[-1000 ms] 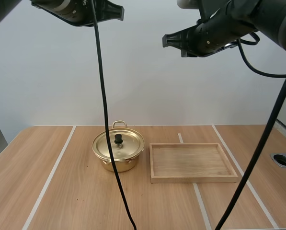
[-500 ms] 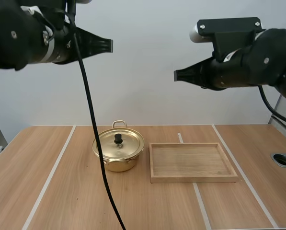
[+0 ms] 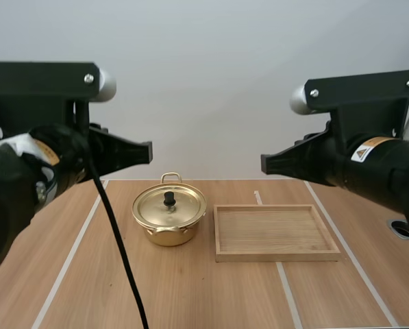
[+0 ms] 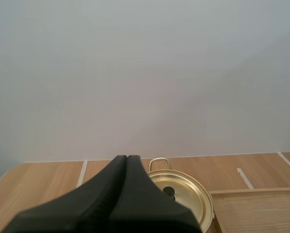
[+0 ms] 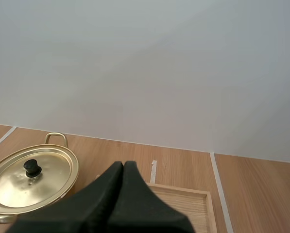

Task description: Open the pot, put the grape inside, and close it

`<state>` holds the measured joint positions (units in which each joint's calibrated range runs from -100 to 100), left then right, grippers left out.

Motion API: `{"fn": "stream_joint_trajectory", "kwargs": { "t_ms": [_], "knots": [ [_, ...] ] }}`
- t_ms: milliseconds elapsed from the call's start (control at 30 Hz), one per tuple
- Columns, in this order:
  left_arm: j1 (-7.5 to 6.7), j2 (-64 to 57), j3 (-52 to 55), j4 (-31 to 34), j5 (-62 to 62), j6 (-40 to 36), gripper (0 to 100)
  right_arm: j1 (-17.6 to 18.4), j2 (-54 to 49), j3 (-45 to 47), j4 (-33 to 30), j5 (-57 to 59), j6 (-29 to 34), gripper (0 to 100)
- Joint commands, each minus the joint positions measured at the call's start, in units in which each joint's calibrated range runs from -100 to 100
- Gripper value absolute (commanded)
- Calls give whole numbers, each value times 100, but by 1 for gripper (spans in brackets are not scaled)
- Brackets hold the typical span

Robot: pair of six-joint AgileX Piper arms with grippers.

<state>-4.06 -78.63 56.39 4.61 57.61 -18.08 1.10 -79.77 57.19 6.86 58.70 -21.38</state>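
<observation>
Wooden table (image 3: 115,288): gold pot (image 3: 168,235), lid (image 3: 182,208) on, beside wooden tray (image 3: 278,256). Left gripper (image 3: 148,152) and right gripper (image 3: 264,163) aloft, fingers pressed together.

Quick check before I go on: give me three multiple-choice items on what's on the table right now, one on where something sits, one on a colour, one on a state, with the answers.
1. In the high view, where is the gold pot relative to the wooden tray?
A. On the table to the tray's left, apart from it
B. Inside the tray
C. To the tray's right

2. What colour is the knob on the lid?
A. Red
B. Black
C. White

3. How is the lid placed?
A. Lying in the tray
B. Leaning on the pot's side
C. Seated on the pot

Answers:
1 A: bare table shows between pot and tray.
2 B: the knob is dark against the gold lid.
3 C: the lid covers the pot's mouth, knob up.
</observation>
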Motion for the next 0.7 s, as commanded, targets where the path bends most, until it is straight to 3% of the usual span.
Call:
{"fn": "stream_joint_trajectory", "kwargs": {
  "t_ms": [0,233,467,667],
  "knots": [
    [-21,-332,474,44,3,-86,0,6,-430,284,-74,258,-21,0],
    [-21,-914,1356,188,43,-86,0,-162,-1428,818,-232,275,-21,0],
    [-21,-1226,1543,394,-303,-86,0,-161,-2023,827,-236,122,-21,0],
    [-21,-1473,2728,860,-2089,-86,0,-161,-2023,827,-245,122,-21,0]
  ]
}}
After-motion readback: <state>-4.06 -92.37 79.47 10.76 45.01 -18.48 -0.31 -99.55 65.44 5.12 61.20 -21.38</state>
